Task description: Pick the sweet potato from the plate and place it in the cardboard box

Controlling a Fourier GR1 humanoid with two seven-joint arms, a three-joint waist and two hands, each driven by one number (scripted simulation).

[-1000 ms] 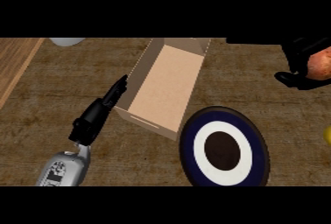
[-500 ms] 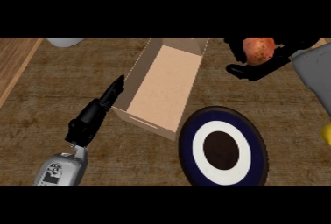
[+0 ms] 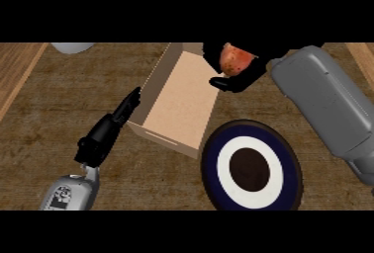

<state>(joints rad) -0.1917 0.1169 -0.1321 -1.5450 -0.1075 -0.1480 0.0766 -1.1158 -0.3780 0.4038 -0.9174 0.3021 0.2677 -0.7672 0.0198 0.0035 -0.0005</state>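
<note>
My right hand [image 3: 245, 74] is curled round the reddish-orange sweet potato [image 3: 235, 59] and holds it above the far right corner of the open cardboard box [image 3: 179, 101]. The grey right forearm [image 3: 329, 104] slants down the right side of the view. The round plate [image 3: 252, 168], dark blue with a white ring and a dark centre, lies bare in front of the box at the lower right. My left hand [image 3: 110, 131] rests with straight fingers against the box's left wall.
A pale grey round object [image 3: 71, 47] shows at the top left edge. A lighter wooden strip [image 3: 18, 79] runs along the counter's left side, and another shows at the far right top.
The right hand has carried the sweet potato leftward, from the right edge of the view to above the box's far right corner. The left hand has not moved.
</note>
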